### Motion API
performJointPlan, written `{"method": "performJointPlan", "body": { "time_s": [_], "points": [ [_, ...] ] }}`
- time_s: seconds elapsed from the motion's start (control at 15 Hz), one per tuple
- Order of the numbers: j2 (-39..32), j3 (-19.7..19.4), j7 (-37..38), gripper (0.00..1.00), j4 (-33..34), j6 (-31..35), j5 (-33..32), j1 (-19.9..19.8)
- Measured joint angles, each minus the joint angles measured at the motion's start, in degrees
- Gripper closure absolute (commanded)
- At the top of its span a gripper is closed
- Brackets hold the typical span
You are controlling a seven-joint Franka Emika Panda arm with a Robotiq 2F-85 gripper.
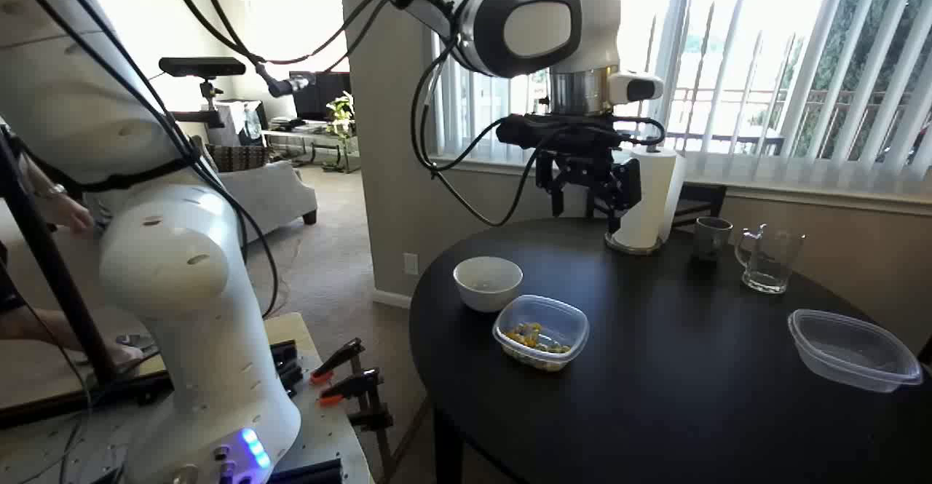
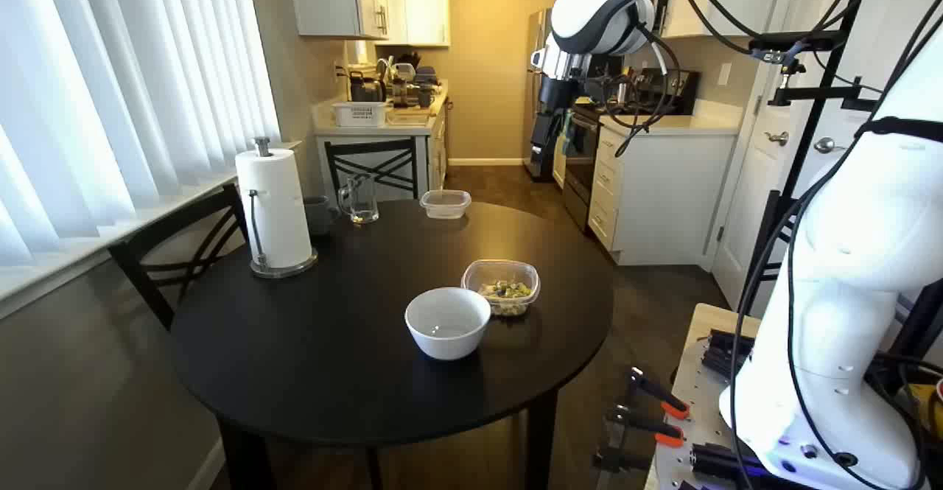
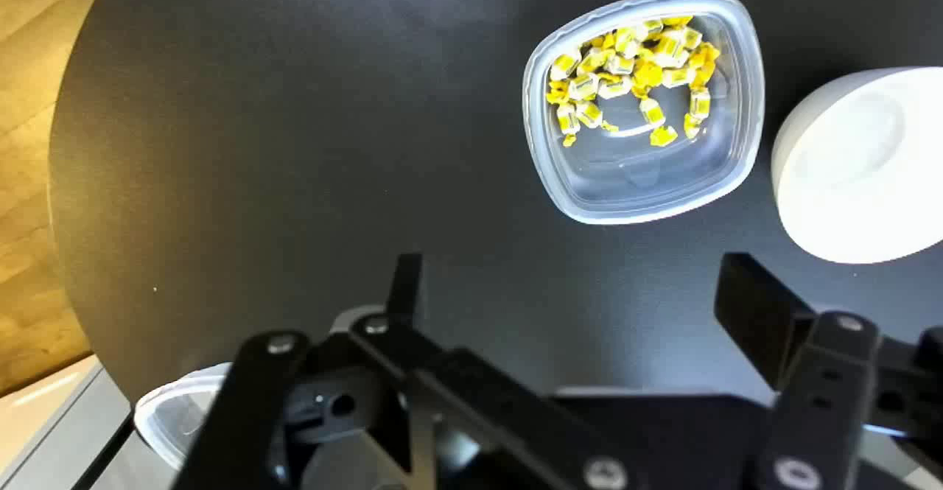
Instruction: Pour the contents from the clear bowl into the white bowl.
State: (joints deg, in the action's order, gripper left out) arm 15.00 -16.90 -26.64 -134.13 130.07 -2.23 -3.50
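- A round black worktop is placed near window blinds.
- By the robot-side edge, the clear bowl, with the contents inside, is set just beside the white bowl.
- Bare surface is left toward the paper roll at the window-side edge.
- The pincer, jaws parted wide, is held above.

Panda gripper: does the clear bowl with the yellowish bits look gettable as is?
Likely yes. The gripper is open and empty above the table, and nothing covers the clear bowl in the wrist view. The white bowl sits close beside it, so room there might be tight.
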Motion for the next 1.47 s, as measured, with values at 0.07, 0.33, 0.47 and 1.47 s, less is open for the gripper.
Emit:
{"method": "performJointPlan", "body": {
  "time_s": [0.07, 0.33, 0.47, 1.47],
  "points": [
    [0.0, 0.0, 0.0, 0.0, 0.0, 0.0, 0.0, 0.0],
    [0.0, 0.0, 0.0, 0.0, 0.0, 0.0, 0.0, 0.0],
    [0.0, 0.0, 0.0, 0.0, 0.0, 0.0, 0.0, 0.0],
    [-0.4, 2.1, -0.1, 0.0, -4.6, 6.0, -8.2, -0.4]
  ]
}}
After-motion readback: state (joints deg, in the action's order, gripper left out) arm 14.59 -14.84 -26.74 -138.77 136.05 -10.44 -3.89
